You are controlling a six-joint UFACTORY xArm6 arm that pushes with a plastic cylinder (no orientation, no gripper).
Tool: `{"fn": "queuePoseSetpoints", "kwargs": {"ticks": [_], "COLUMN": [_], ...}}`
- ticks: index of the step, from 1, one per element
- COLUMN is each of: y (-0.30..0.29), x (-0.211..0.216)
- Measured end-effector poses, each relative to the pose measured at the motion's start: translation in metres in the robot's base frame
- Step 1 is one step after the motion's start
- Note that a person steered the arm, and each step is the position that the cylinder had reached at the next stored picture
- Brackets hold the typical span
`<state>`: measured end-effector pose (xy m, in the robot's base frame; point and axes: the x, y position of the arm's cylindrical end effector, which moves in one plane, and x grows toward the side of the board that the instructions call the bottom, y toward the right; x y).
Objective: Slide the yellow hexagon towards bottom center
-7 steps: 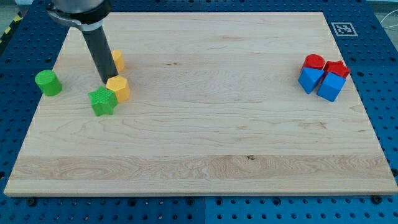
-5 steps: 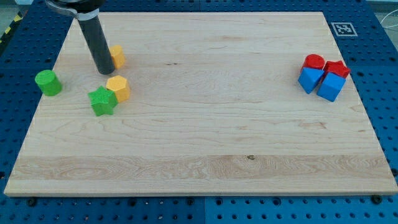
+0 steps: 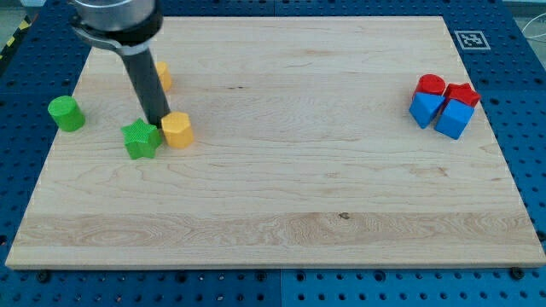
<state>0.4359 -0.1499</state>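
The yellow hexagon [image 3: 177, 130], a squat matte prism with flat top up (no long axis to speak of), is seen on the pale grained wooden board [image 3: 281, 188], far left. My tip [image 3: 160, 126] is planted at its left edge, touching, wedged between it and the green star [image 3: 141, 139]. No jaws are carried; the rod is plain.

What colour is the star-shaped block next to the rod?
Green star, left of my tip; camera view.
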Motion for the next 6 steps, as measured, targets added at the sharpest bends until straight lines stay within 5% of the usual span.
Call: {"fn": "queuePoseSetpoints", "kwargs": {"ticks": [3, 6], "y": [0.073, 0.07], "x": [0.063, 0.029]}}
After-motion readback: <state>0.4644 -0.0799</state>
